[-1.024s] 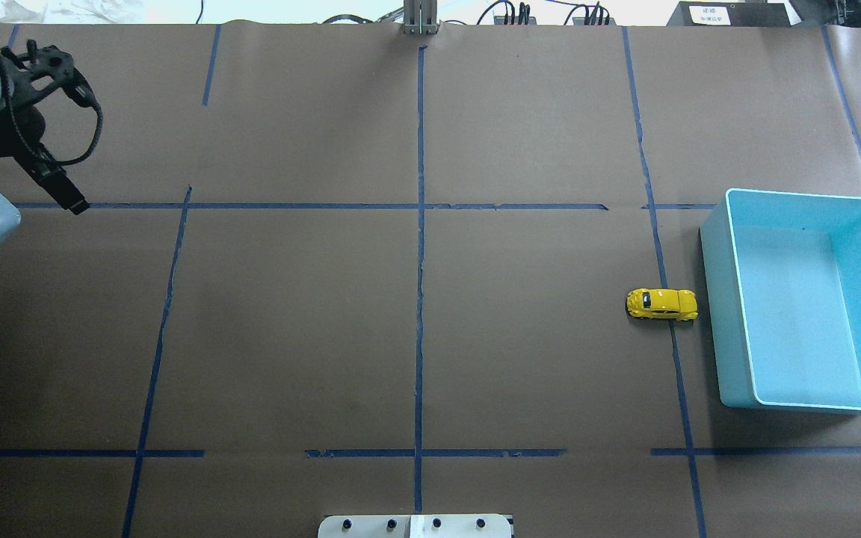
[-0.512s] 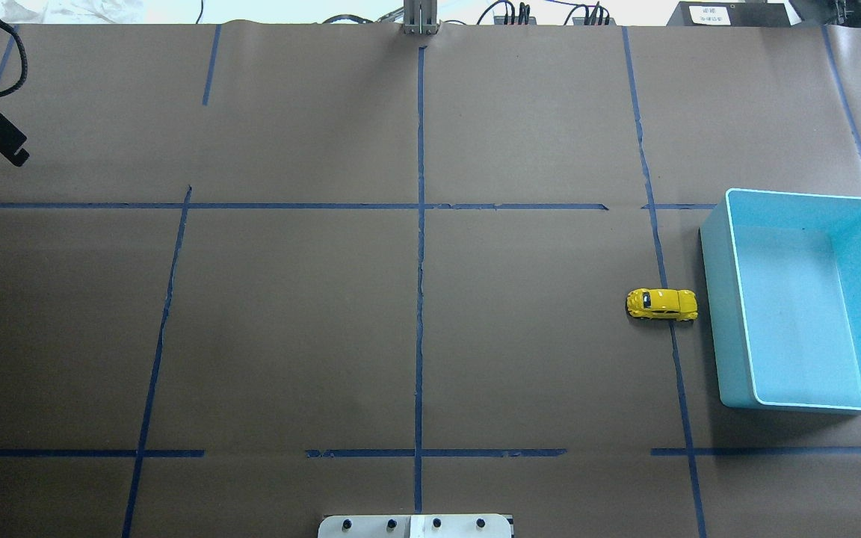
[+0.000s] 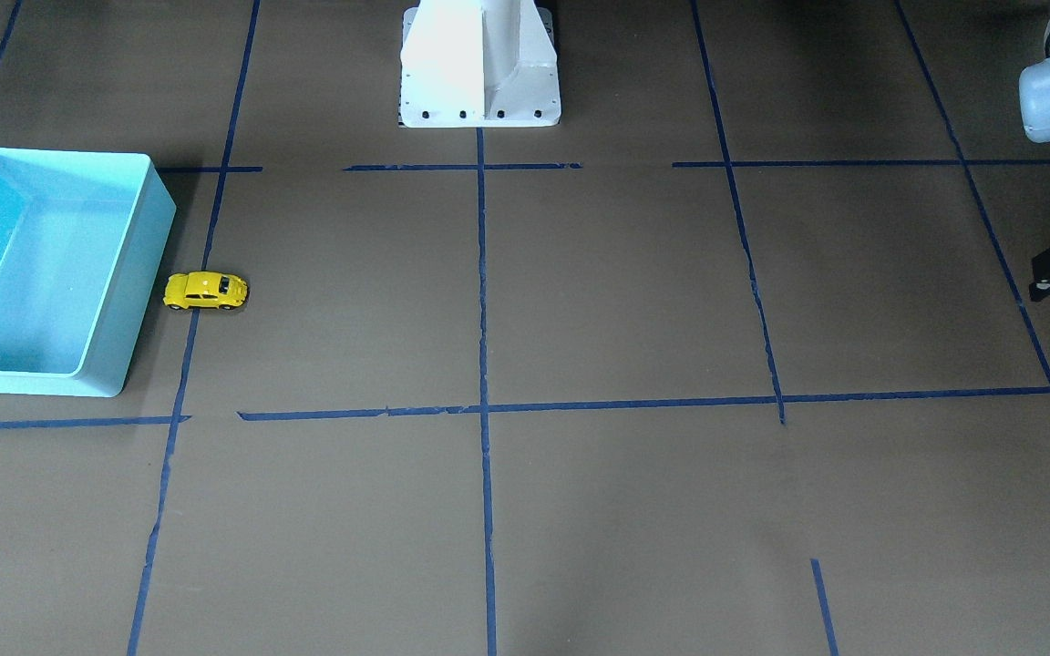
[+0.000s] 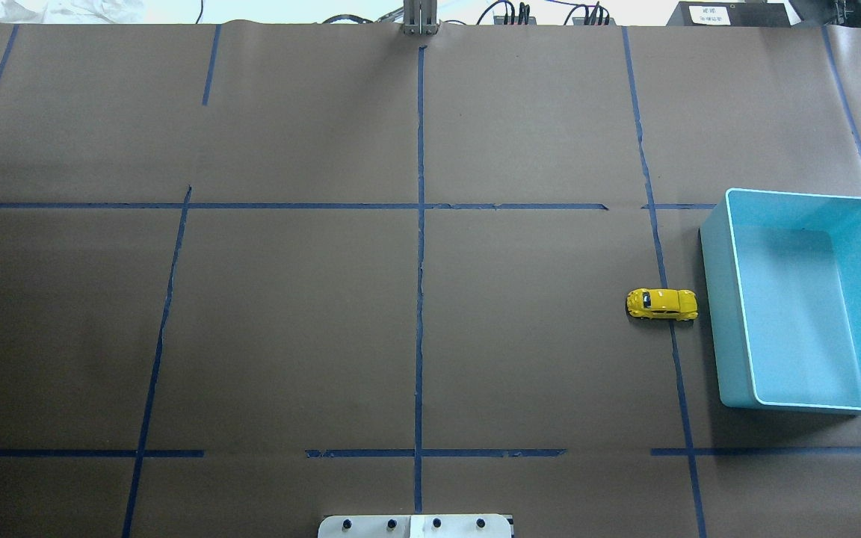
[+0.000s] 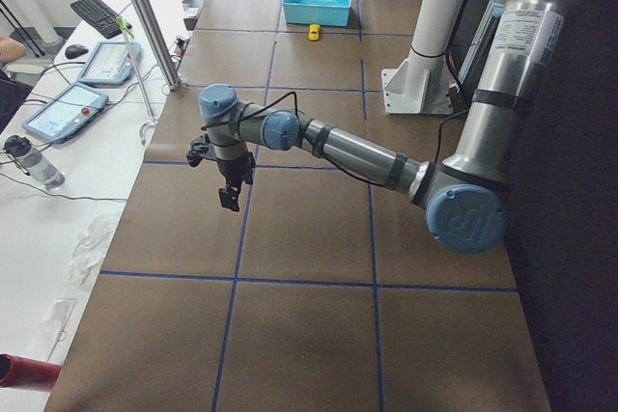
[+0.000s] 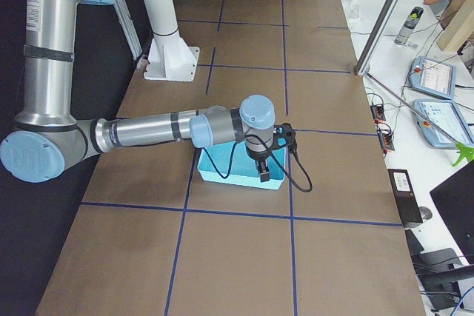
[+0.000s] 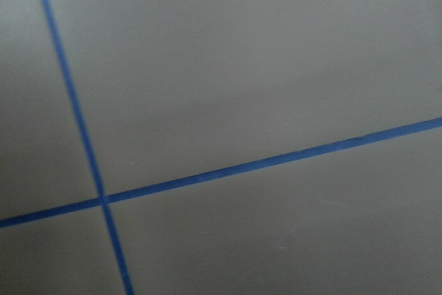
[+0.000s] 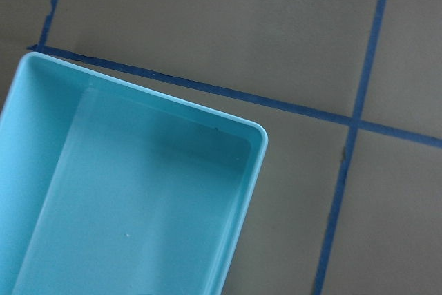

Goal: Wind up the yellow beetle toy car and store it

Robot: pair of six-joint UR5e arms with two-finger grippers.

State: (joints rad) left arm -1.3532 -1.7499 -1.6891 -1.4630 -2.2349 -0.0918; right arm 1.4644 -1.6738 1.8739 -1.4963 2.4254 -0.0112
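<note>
The yellow beetle toy car (image 4: 662,304) stands on its wheels on the brown table, just left of the light blue bin (image 4: 713,314); it also shows in the front view (image 3: 206,291) and, tiny, in the left side view (image 5: 314,33). The bin is empty. My left gripper (image 3: 1040,292) hangs far from the car at the table's left end, fingers apart and empty; the left side view (image 5: 230,202) shows it above the table. My right gripper (image 6: 264,175) hovers over the bin's outer corner; I cannot tell whether it is open or shut.
Blue tape lines divide the brown paper table cover. The robot's white base (image 3: 479,64) stands at the middle of the near edge. The right wrist view shows a corner of the bin (image 8: 257,164). The left wrist view shows only paper and tape.
My left arm has pulled away to the left and left the overhead view. The car and the bin have not moved.
</note>
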